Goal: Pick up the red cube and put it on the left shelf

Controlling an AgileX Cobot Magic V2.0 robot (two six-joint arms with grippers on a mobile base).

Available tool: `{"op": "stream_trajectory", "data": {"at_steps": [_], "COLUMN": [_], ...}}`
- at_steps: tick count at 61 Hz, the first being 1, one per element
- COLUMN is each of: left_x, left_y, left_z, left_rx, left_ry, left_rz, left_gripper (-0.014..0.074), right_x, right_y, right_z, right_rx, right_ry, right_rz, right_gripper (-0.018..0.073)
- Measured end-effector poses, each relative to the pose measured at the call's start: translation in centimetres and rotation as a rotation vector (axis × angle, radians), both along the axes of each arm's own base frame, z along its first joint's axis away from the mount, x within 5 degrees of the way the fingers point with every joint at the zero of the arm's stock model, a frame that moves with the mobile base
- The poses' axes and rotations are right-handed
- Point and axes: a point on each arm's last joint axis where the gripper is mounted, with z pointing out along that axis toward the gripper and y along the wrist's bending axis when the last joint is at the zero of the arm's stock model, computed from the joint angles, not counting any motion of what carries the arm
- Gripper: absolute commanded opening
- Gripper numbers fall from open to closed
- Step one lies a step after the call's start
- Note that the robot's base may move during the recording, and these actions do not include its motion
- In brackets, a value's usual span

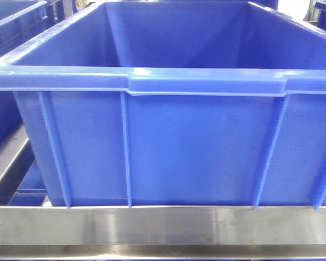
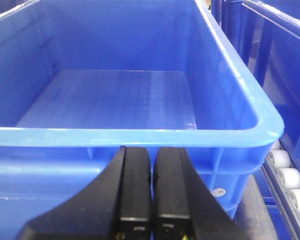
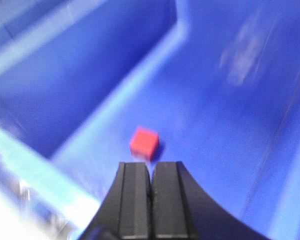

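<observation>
We saw the red cube point(image 3: 144, 142), a small bright block with flat sides, lying on the floor of a big blue crate point(image 3: 230, 100), near its side wall. Our right gripper point(image 3: 150, 192) hung just above it, jaws pressed together. Our left gripper point(image 2: 153, 187) was pressed together too, by another blue crate point(image 2: 140, 137) on the left shelf point(image 1: 163, 225).

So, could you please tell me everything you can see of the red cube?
The red cube shows only in the blurred right wrist view. It is a small, plain, bright-red block with flat faces, its material unclear. It sits flat on the floor of a blue crate, near the crate's inner wall, one corner turned toward the camera. The right gripper, jaws together, sits just short of it; nothing grips it.
</observation>
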Motion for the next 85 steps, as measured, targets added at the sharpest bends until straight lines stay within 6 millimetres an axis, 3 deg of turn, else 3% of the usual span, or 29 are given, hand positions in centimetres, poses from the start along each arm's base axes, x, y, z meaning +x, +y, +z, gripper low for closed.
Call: {"op": "stream_trajectory", "data": {"at_steps": [8, 20, 74, 85], "left_x": [0.0, 0.0, 0.0, 0.0], "left_y": [0.0, 0.0, 0.0, 0.0], "left_z": [0.0, 0.0, 0.0, 0.0], "left_rx": [0.000, 0.000, 0.000, 0.000], "left_ry": [0.000, 0.000, 0.000, 0.000], "left_rz": [0.000, 0.000, 0.000, 0.000], "left_gripper": [0.0102, 0.0102, 0.0102, 0.0102], "right_x": [-2.5, -4.4, -4.6, -4.7], "right_y": [-1.7, -3.0, -3.2, -4.1], "right_z": [-0.8, -1.8, -1.9, -3.6], "right_rx": [0.058, 0.091, 0.095, 0.103], "right_ry": [-0.085, -0.135, -0.141, -0.128], "right_rz": [0.003, 0.003, -0.003, -0.105], "right_gripper": [0.0048, 0.0048, 0.0048, 0.0048]}}
